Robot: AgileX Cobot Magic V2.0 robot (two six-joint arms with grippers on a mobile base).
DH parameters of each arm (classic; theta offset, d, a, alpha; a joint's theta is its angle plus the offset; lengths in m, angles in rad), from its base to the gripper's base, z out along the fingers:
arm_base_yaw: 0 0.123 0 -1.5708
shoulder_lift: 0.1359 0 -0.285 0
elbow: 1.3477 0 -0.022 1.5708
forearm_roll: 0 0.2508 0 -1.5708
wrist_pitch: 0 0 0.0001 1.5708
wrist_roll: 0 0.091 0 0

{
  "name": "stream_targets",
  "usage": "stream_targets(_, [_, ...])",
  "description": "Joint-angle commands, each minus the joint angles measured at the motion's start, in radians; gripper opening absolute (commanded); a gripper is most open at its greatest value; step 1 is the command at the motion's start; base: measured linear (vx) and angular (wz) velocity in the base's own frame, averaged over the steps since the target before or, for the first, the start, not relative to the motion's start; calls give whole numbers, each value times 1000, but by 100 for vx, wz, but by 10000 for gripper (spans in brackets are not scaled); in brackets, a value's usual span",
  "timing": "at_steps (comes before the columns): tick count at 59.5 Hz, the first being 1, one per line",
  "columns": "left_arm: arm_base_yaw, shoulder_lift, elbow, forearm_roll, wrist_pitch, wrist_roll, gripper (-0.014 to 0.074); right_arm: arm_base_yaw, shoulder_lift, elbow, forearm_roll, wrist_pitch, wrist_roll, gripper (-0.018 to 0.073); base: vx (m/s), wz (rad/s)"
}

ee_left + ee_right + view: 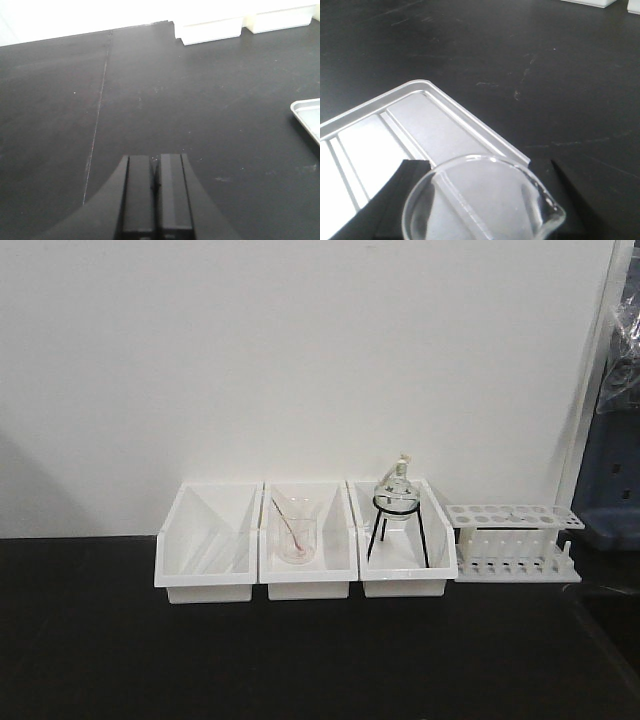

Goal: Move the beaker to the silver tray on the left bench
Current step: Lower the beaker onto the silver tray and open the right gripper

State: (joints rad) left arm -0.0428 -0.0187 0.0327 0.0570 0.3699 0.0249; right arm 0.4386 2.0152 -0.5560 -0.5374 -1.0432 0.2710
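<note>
In the right wrist view the small clear beaker [480, 202] fills the lower frame, empty, its spout to the right. My right gripper [482, 162] is shut on the beaker, a black finger on each side. It hangs over the right-hand corner of the silver tray [415, 117], which lies on the black bench top [545, 60]. In the left wrist view my left gripper [155, 160] is shut with nothing in it, low over the bench [200, 100]. The tray's corner [309, 112] shows at that view's right edge. Neither gripper appears in the front view.
At the back against the wall stand three white bins [208, 540]. The middle one holds a beaker with a rod [296, 535], the right one a round flask on a black tripod [397, 502]. A white tube rack [515, 540] stands beside them. Two bin fronts [210, 30] show ahead of the left gripper.
</note>
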Motion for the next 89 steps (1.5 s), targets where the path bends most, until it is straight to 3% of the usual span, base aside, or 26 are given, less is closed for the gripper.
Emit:
stream_targets(1, [-8, -7, 20, -3, -75, -2, 1, 0, -36, -15, -8, -89, -6, 228, 0, 0])
stream_targets(20, [-8, -7, 20, -3, -75, -2, 1, 0, -36, -15, -8, -67, -4, 648, 0, 0])
stream_targets(28, [-8, -7, 20, -3, -75, -2, 1, 0, -58, -15, -5, -67, -4, 710, 0, 0])
stream_targets(38, [-8, -7, 20, -3, -75, -2, 1, -1, -176, -15, -2, -65, 1, 699, 0, 0])
stream_targets(45, [-8, -7, 20, -3, -75, -2, 1, -1, -307, -15, -2, -30, 71, 666, 0, 0])
stream_targets(53, [-8, -7, 20, -3, -75, -2, 1, -1, -512, -12, -6, 110, 249, 555, 0, 0])
stream_targets(58, [-8, -7, 20, -3, -75, -2, 1, -1, -647, -12, -27, 240, 335, 425, 0, 0])
stream_targets(69, [-8, -7, 20, -3, -75, -2, 1, -1, -964, -12, -201, 643, 496, -15, 0, 0])
stream_targets(77, [-8, -7, 20, -3, -75, -2, 1, -1, -1176, -12, -347, 926, 616, -15, 0, 0])
stream_targets(89, [-8, -7, 20, -3, -75, -2, 1, -1, -1393, -12, -367, 1220, 634, -12, 0, 0])
